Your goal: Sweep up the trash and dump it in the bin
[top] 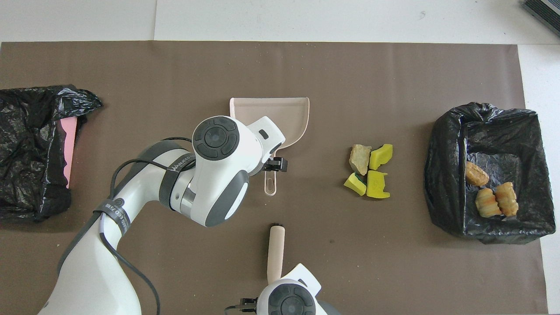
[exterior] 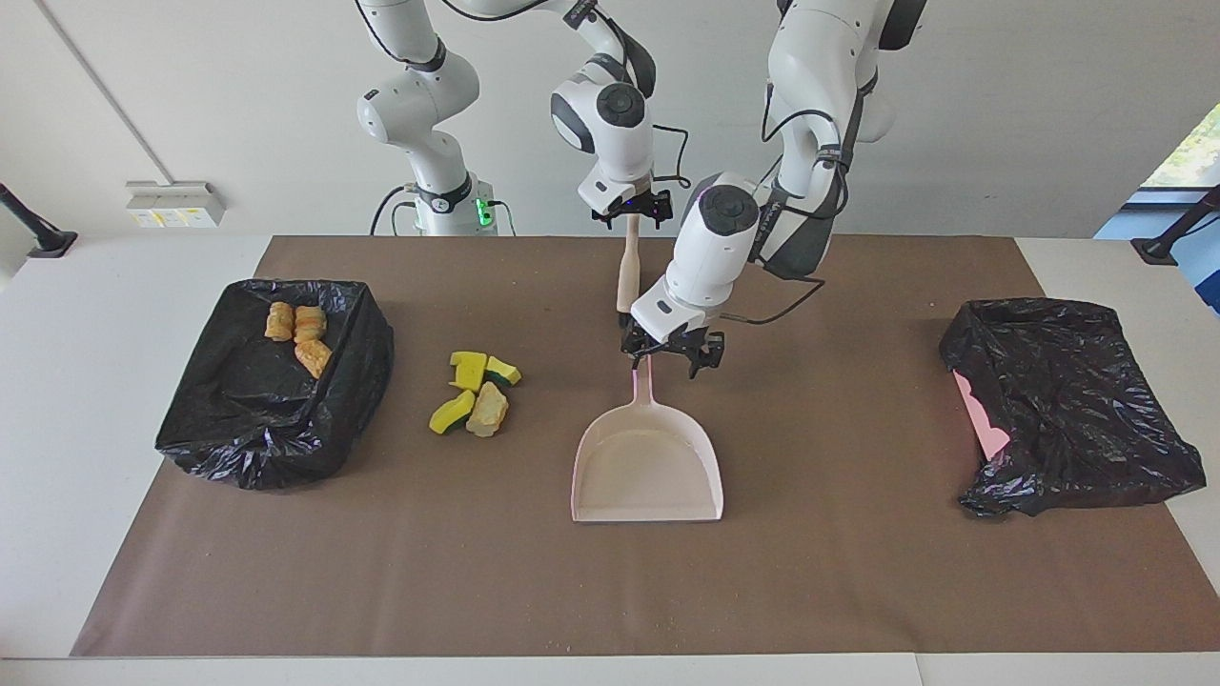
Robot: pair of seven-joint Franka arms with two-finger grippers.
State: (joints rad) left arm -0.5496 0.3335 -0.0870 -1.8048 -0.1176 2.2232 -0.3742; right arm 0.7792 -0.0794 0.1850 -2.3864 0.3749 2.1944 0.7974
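- The trash [exterior: 476,393] lay in a small heap on the brown mat [exterior: 858,572], about midway between the mat's edge at the robots and its opposite edge: yellow sponge wedges with green backing and one pale crumbly chunk, all touching.
- More trash, three golden-brown pastry pieces [exterior: 297,335], lay inside the open bin [exterior: 362,362], lined with a black bag, at the right arm's end of the mat.
- The dustpan [exterior: 646,462] lay flat near the middle of the mat, beside the heap, its handle pointing to the robots.
- The left gripper [exterior: 672,354] was low over the tip of this handle, with jaws apart; whether they touched it, I cannot tell.
- The brush [exterior: 627,276] lay near the mat's edge at the robots, its handle toward them and its bristles toward the dustpan.
- The right gripper [exterior: 630,211] stood over the handle end of the brush, jaws released, holding nothing.
- A second black bag [exterior: 1067,400] with a pink edge showing was at the left arm's end of the mat.
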